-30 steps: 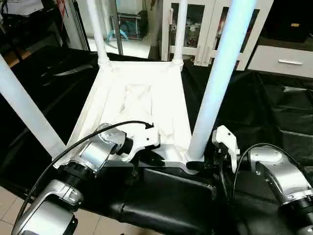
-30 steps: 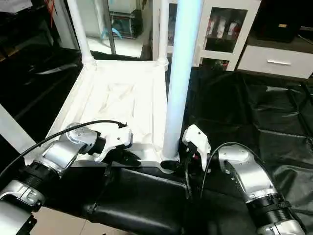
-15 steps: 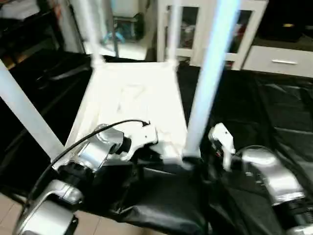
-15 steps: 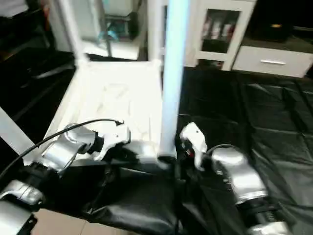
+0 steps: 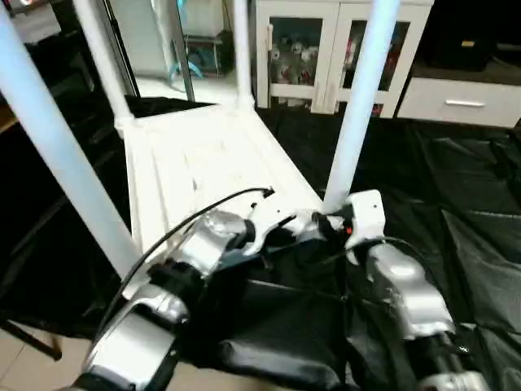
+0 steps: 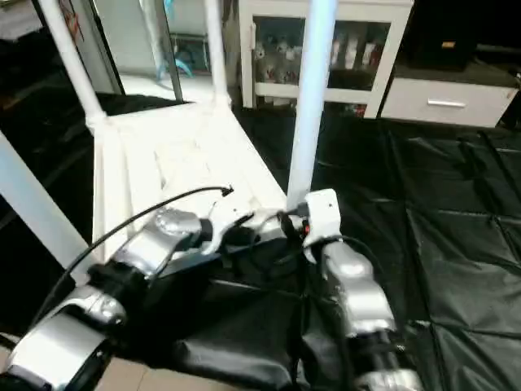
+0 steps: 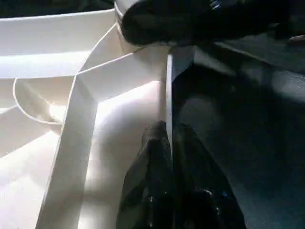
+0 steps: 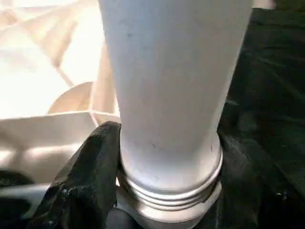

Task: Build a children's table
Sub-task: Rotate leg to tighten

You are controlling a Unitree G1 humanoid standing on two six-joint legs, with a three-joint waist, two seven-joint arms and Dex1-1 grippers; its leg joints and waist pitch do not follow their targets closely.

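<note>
The top (image 5: 203, 167) is laid upside down on the black sheet (image 5: 456, 204), ribbed underside up, with four legs standing up from its corners. The near right leg (image 5: 358, 98) is clasped at its threaded base by the right gripper (image 8: 167, 200), a black finger (image 8: 81, 181) pressed to each side of the tube just above the socket. The left gripper (image 7: 169, 157) is pinched on the top's thin near edge wall (image 7: 169, 95), one finger (image 7: 150, 162) inside the rim and one outside, close beside the right gripper.
</note>
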